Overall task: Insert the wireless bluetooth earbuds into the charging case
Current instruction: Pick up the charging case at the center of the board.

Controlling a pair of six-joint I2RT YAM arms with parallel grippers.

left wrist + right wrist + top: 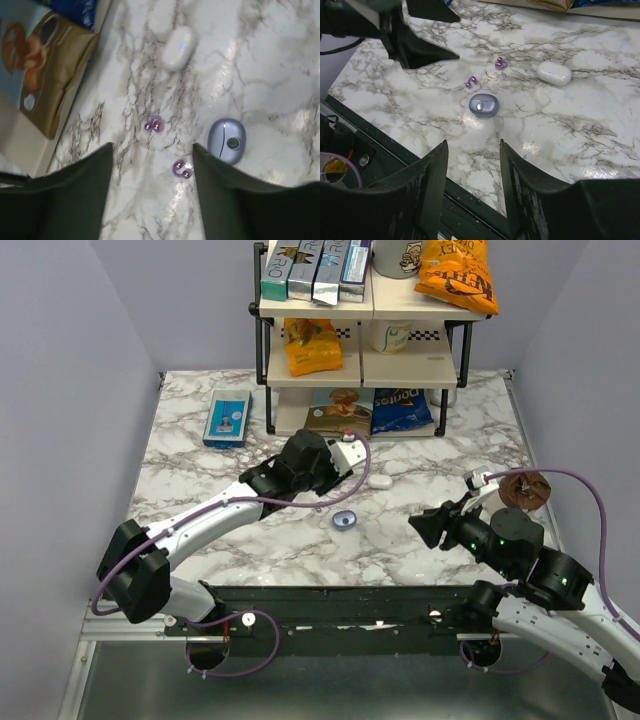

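Left wrist view: the left claw point(152, 146) gapes empty over one small purple earbud point(181, 169), the bluish-grey oval plastic charging case point(227, 141) just outside one finger. Centre it, then pinch softly

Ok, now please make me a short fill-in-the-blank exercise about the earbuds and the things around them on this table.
1. On the marble table lie ___ purple earbuds, both outside the bluish-grey charging case.
2. The oval pod lying near them is ___ in colour.
3. The fingers of the left gripper and the right gripper hold ___.
4. In the top view, the blue box lies to the ___ of the shelf.
Missing words: two; white; nothing; left.
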